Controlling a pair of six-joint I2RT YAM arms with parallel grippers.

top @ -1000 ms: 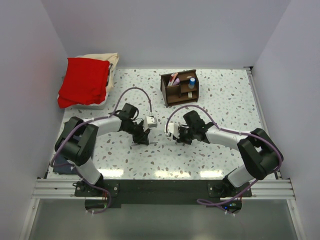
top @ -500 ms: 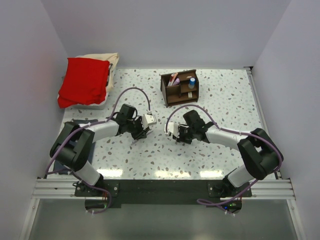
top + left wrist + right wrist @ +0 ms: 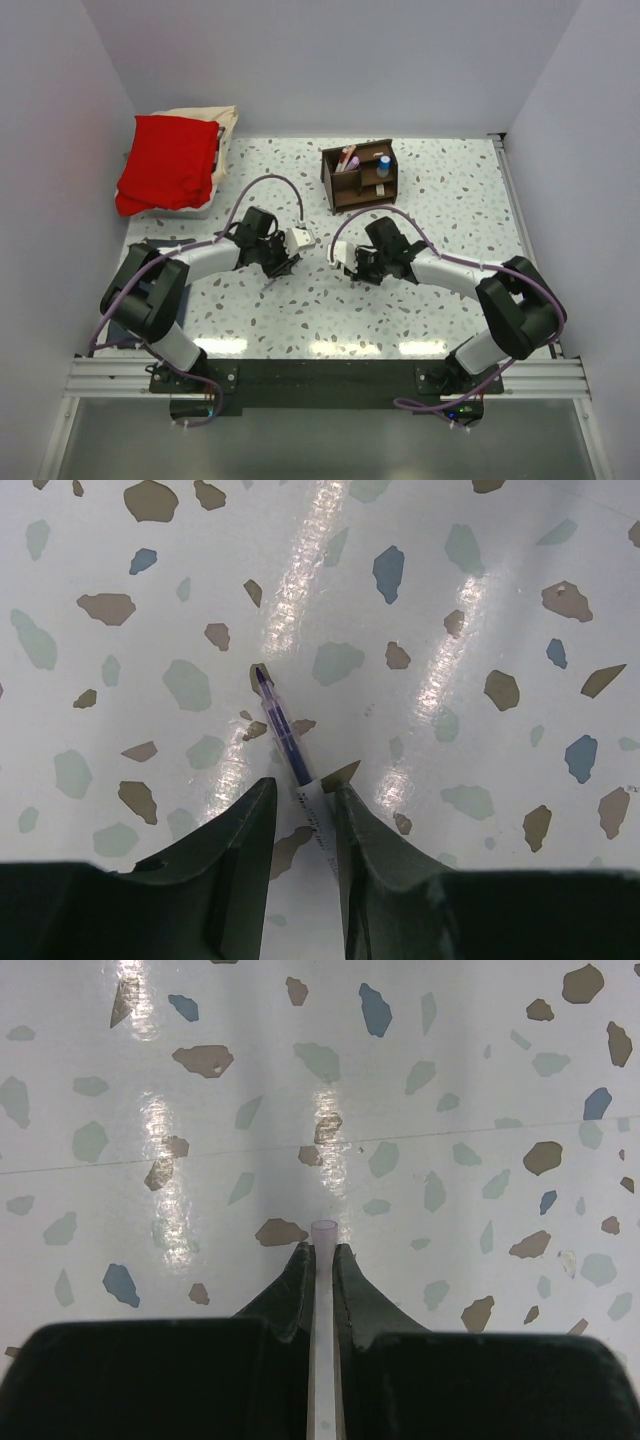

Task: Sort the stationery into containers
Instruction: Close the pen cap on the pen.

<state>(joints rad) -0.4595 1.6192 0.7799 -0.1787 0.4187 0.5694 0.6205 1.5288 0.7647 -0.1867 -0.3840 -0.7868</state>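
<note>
Left wrist view looks straight down on the speckled surface, where the left gripper has its jaws standing a little apart with a slim pen lying between them. The pen has a dark blue-violet body and a white rear end. Its tip points out toward 11 o'clock, and its rear end runs back between the fingers, close against the one on the 3 o'clock side, with a clear gap toward the other finger. Right wrist view shows the right gripper with its jaws pressed together on a thin pale pen, whose round, faintly lilac end sticks out just past the fingertips toward 12 o'clock, above the surface. From the top external view both arms reach inward to the middle of the surface, their grippers near each other but apart. The dark brown wooden organizer stands at 12 o'clock from them, well apart. It holds pink-red pens in its 9 o'clock end and a blue-and-white cylinder in its 3 o'clock end. A red cloth lies in the corner at 10 o'clock.
</note>
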